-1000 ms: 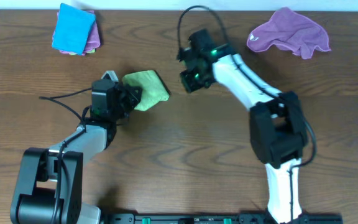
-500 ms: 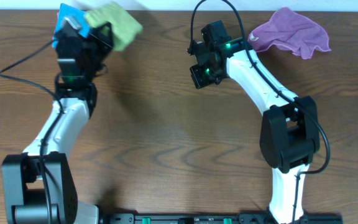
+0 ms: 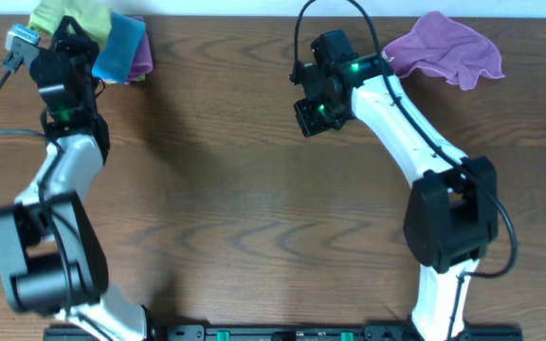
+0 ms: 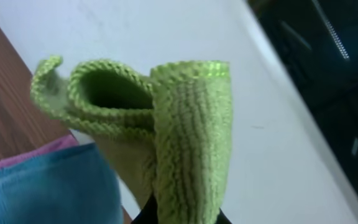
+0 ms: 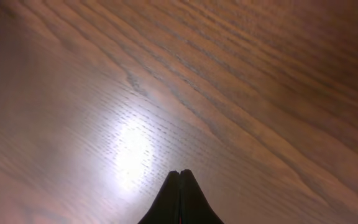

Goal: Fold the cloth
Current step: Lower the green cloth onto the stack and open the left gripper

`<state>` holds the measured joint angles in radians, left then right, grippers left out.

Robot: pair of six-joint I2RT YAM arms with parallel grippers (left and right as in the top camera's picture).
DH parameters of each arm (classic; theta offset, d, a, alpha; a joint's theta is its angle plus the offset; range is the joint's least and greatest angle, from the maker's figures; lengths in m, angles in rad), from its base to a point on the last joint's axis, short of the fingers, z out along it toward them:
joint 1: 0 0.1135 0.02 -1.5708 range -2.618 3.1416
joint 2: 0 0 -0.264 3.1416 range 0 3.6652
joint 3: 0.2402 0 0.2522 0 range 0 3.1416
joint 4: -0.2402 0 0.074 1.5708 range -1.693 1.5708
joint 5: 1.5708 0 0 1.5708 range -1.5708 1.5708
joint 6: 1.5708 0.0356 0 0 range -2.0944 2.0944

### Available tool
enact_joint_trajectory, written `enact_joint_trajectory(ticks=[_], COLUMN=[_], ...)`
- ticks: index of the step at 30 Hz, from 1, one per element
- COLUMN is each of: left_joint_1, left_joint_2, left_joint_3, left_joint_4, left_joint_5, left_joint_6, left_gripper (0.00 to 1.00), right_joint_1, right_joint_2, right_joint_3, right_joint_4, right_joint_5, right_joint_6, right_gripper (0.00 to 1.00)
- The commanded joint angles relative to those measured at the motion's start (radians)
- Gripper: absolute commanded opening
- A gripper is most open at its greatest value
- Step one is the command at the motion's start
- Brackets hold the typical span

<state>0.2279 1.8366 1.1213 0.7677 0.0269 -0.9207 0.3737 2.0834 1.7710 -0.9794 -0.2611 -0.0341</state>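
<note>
A folded green cloth point(image 3: 72, 17) is held in my left gripper point(image 3: 64, 40) at the far back left corner, above and just left of a stack of folded cloths. In the left wrist view the green cloth point(image 4: 185, 130) fills the middle, pinched between the dark fingertips point(image 4: 182, 218), with the blue cloth point(image 4: 48, 186) below left. My right gripper point(image 3: 309, 116) hangs over bare table at the back centre. Its fingers point(image 5: 179, 177) are shut with nothing between them.
The stack at the back left has a blue cloth point(image 3: 121, 47) on a purple one point(image 3: 142, 59). A crumpled purple cloth point(image 3: 444, 47) lies at the back right. The table's back edge point(image 3: 254, 13) runs just behind both.
My left arm has carried the green cloth from the left-centre of the table up to the back left corner by the stack. The right arm has drifted slightly right.
</note>
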Motion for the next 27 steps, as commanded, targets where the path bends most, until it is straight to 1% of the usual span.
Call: enact_joint_trajectory(ticks=[1,3,8,12,18,23,27], left_joint_1=[0.021,0.024,0.027,0.027,0.029,0.029,0.029], left_joint_2=[0.096,0.154,0.268,0.303,0.312,0.313,0.313], left_joint_3=[0.108,0.172,0.296,0.320,0.320,0.320,0.320], left_joint_4=[0.016,0.016,0.015,0.012,-0.119,-0.203,-0.321], left_joint_5=[0.075,0.124,0.195,0.226,0.232,0.282,0.280], left_joint_6=[-0.004,-0.003,-0.009,-0.053,-0.053,-0.053,-0.053], left_gripper=[0.06,0.06,0.06,0.06,0.06,0.06,0.06], right_joint_1=[-0.003,-0.003,0.000,0.005,0.020,0.036,0.050], right_joint_2=[-0.038,-0.042,-0.042,-0.042,-0.042,-0.042,-0.042], right_joint_3=[0.002,0.002,0.002,0.002,0.002,0.002,0.002], right_joint_4=[-0.017,-0.034,-0.066,-0.077,-0.079,-0.078,-0.079], right_joint_5=[0.003,0.003,0.014,0.026,0.026,0.026,0.026], right_joint_6=[-0.011,-0.011,0.012,0.024,0.041,0.041,0.041], right_gripper=[0.01,0.01,0.01,0.01,0.01,0.01,0.01])
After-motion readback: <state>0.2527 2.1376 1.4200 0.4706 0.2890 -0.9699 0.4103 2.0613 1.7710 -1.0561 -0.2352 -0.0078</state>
